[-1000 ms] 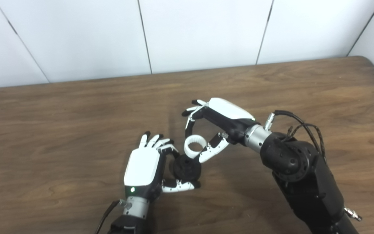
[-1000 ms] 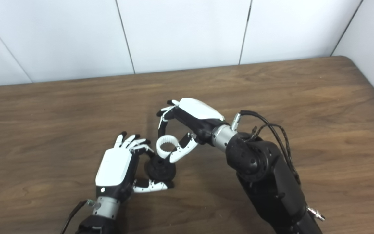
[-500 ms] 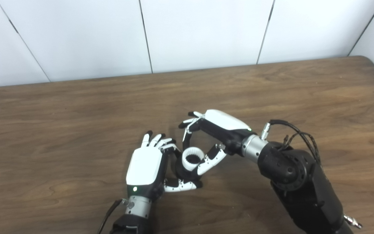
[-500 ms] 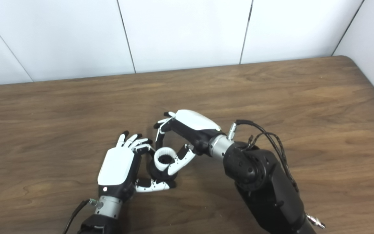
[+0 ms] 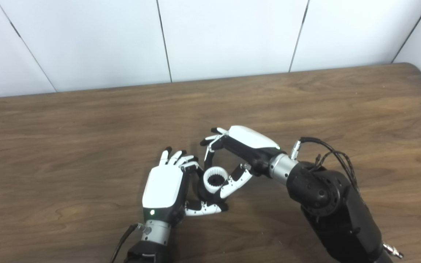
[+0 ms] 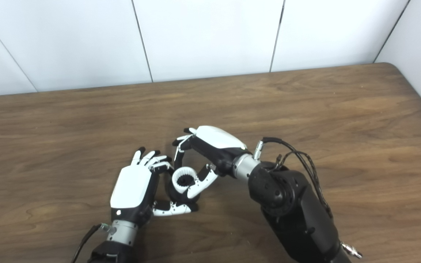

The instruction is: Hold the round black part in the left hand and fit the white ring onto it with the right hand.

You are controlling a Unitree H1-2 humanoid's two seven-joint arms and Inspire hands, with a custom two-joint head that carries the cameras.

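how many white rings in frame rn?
1. The white toothed plastic ring sits over the round black part, pinched by the right robot hand; the left robot hand holds the part. None else visible.

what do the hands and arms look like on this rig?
Both hands, left and right, have glossy white backs, black-and-white fingers with black tips, and silver wrist collars. Left shows a green light. The right forearm is bulky black, with black cables looped beside it.

Table (image 5: 86, 120) of matt grained wood; white ring (image 5: 216, 178) ridged plastic; hand shells glossy.
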